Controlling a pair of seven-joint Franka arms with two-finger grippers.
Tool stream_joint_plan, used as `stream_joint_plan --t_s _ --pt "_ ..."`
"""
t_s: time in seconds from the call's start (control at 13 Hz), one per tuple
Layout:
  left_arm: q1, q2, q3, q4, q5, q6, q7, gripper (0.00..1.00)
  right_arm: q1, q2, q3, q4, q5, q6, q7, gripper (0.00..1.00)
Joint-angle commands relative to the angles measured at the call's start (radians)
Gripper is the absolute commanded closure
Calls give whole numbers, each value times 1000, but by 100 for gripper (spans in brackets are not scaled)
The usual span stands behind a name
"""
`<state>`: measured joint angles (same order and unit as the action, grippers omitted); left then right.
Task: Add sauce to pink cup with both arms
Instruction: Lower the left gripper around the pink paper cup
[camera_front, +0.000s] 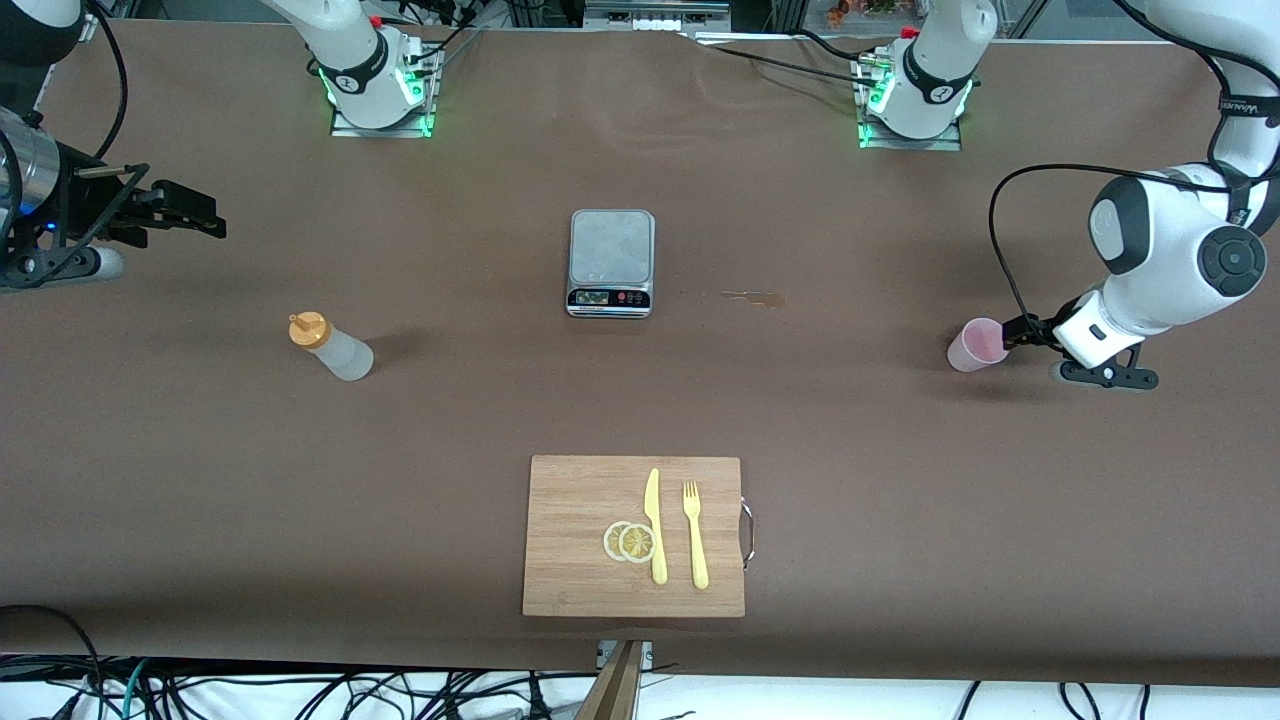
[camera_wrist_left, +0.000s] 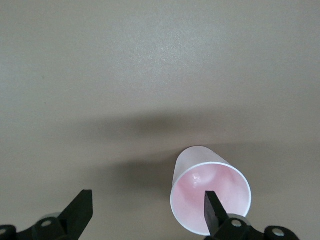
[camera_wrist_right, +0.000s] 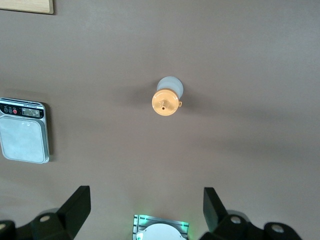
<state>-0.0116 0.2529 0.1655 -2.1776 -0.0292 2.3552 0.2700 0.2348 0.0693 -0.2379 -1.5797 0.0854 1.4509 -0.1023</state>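
Right now the left tool (camera_front: 1010, 335) sits low at the left arm's end of the worktop (camera_front: 850, 450), jaws wide apart and just beside the cup (camera_front: 977, 345). In the left wrist view one finger (camera_wrist_left: 214, 212) overlaps the cup (camera_wrist_left: 210, 197) rim while the other finger stands clear of it — nothing clamped. Cup is upright on the worktop, mouth up.

Right tool (camera_front: 185, 210) hangs in the air at the right arm's end, jaws apart, holding nothing. Right wrist view looks down on the bottle (camera_wrist_right: 167, 100) — orange cap up, standing free, well apart from the fingers (camera_wrist_right: 75, 207).

Bottle (camera_front: 330, 345) stands upright toward the right arm's end, about as near the front camera as the cup, the two well apart.

Between them, farther from the camera, sits a scale (camera_front: 611, 262) with a bare platform. Beside it, toward the left arm's end, a small brownish smear (camera_front: 745, 296) marks the worktop. Nearest the camera is a wooden board (camera_front: 560, 560) carrying two lemon slices (camera_front: 630, 541), a yellow knife (camera_front: 655, 525) and a yellow fork (camera_front: 695, 535) — knife touching the slices, fork just beside the knife.
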Motion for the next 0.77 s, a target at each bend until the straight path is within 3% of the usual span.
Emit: stream_joint_plan --t_s 0.0,0.69 --pt "-2 2 3 -36 8 55 6 2 -8 0 -3 6 19 -6 -20 0" --pt "-17 12 3 -79 -24 69 5 3 -6 0 -3 6 19 -7 -20 0"
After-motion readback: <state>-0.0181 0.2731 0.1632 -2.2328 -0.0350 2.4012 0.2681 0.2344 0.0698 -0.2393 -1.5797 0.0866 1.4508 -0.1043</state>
